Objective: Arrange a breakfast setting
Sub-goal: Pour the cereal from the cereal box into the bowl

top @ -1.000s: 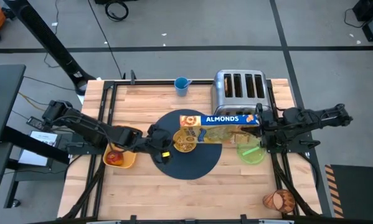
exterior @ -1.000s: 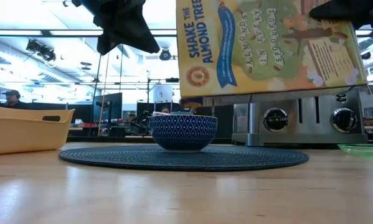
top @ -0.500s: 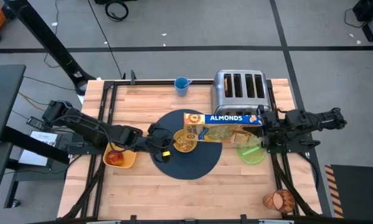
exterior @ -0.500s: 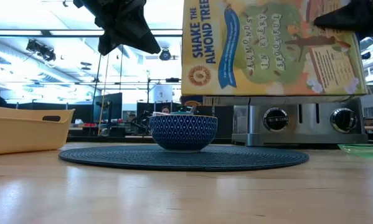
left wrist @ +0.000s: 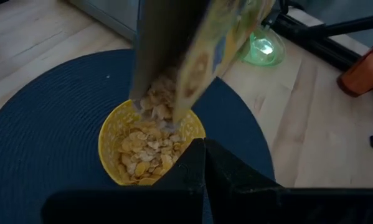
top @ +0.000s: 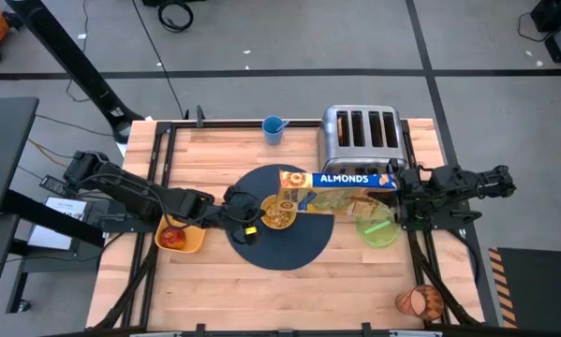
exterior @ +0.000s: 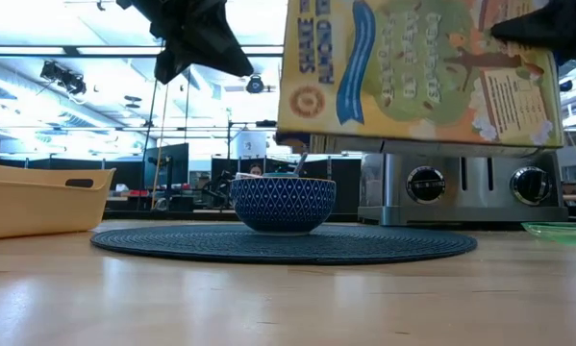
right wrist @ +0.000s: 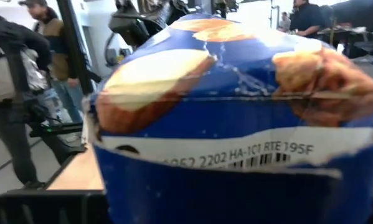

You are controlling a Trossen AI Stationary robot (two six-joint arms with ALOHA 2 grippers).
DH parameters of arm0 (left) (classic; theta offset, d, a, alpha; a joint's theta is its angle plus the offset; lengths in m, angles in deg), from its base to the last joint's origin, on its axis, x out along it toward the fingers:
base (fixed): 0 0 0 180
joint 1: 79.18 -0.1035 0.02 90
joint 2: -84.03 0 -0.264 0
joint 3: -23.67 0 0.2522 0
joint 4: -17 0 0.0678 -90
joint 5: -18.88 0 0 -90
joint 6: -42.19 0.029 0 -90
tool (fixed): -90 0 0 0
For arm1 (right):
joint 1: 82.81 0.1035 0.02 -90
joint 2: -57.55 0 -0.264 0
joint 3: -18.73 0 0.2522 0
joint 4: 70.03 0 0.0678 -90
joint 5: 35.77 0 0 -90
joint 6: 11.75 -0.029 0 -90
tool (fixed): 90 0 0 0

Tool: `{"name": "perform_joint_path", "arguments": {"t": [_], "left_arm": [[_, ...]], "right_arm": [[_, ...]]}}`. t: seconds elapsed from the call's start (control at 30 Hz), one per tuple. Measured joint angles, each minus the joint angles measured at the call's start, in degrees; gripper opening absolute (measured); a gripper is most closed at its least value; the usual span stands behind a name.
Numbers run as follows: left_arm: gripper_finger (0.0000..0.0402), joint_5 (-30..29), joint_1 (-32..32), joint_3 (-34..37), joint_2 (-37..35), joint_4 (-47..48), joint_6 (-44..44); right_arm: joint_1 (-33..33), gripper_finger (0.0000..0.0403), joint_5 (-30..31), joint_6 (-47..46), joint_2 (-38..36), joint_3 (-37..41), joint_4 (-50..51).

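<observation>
While tipped, cereal (left wrist: 150, 138) filling bowl (left wrist: 109, 139)

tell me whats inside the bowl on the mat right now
The bowl on the mat holds cereal flakes, with more spilling in from the tipped cereal box above. Whatever lies under the flakes is covered.

Tabletop (top: 224, 290): pale wood planks, visible grain, satin finish. Mat (top: 289, 248): dark blue-grey woven fibre, ribbed, matt. Bowl (exterior: 283, 204): glazed look, blue outside with a white diamond pattern, smooth yellow inside in the left wrist view. Cereal box (top: 341, 192): printed cardboard, slight sheen. Toaster (top: 360, 131): polished chrome metal, mirror-like. Plate (top: 378, 229): translucent green, glossy. Bin (exterior: 37, 197): yellow plastic, smooth, matt. Cereal flakes (left wrist: 150, 140): dry, rough, dull.
</observation>
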Motion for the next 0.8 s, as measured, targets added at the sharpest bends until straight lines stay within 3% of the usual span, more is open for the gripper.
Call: {"name": "perform_joint_path", "arguments": {"t": [0.3,0.8], "left_arm": [[0.0009,0.1,0.1,0.0,-0.6,-1.6,0.0],[0.0009,-2.5,0.2,0.0,-12.0,-8.0,8.8]], "right_arm": [[0.0,0.0113,-1.6,0.6,0.0,-0.9,-1.9],[0.0,0.0113,-2.5,1.0,0.0,-3.2,-2.2]]}}
